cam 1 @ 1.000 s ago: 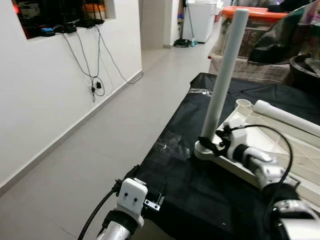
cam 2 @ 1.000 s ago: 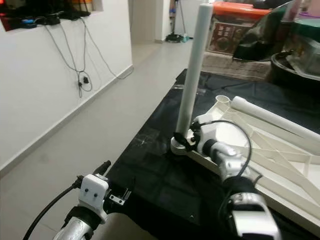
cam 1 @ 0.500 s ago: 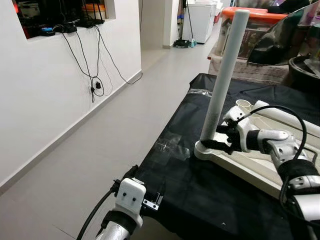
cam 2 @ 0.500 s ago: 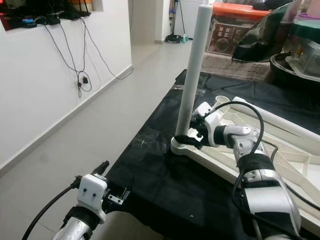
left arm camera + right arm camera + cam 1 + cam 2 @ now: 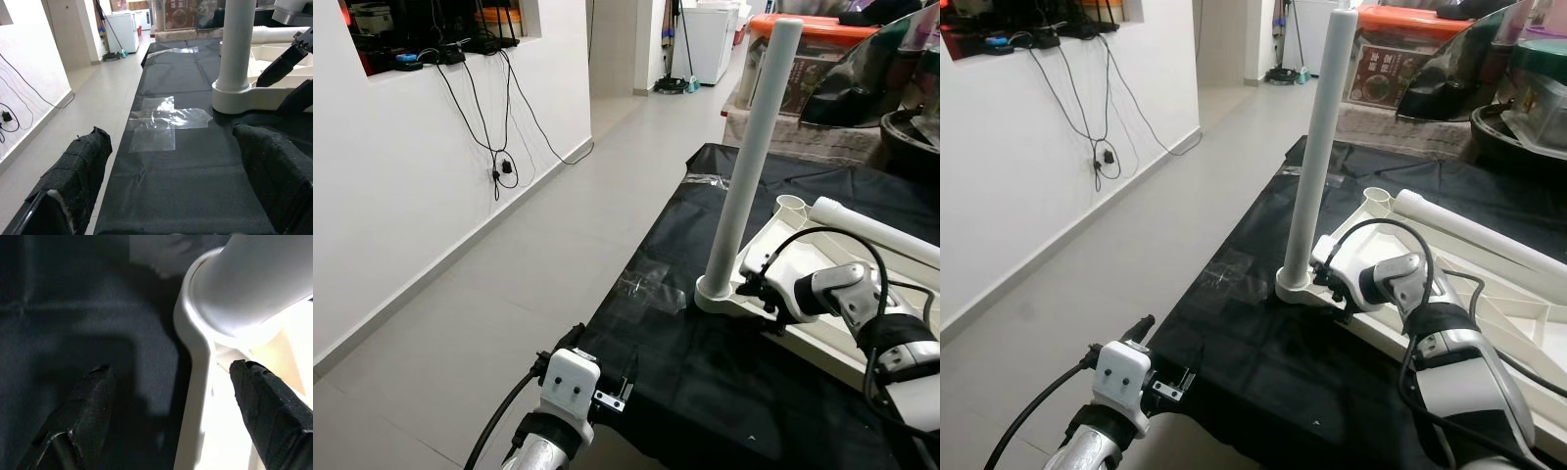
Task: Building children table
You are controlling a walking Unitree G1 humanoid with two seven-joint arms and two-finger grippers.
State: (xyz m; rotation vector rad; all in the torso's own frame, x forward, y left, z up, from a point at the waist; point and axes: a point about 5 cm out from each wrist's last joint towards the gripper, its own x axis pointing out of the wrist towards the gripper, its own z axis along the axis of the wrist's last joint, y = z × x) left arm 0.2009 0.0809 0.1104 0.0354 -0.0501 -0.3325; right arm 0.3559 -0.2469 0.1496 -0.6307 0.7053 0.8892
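Right tool [image 5: 171,416], fingers spread, straddles the white tabletop's [image 5: 901,313] rim beside the upright leg [image 5: 749,162].

An upside-down white plastic tabletop [image 5: 822,328] lies on the black-covered desk [image 5: 705,382], toward its right. A white tube leg [image 5: 751,157] stands upright in the tabletop's near-left corner socket; a second white tube leg [image 5: 876,230] lies across the tabletop behind it. The right hand [image 5: 766,299] sits at the tabletop's edge just right of the upright leg's base. The left hand [image 5: 171,191] hangs at the desk's near-left edge, with clear tape patches [image 5: 164,122] before it.
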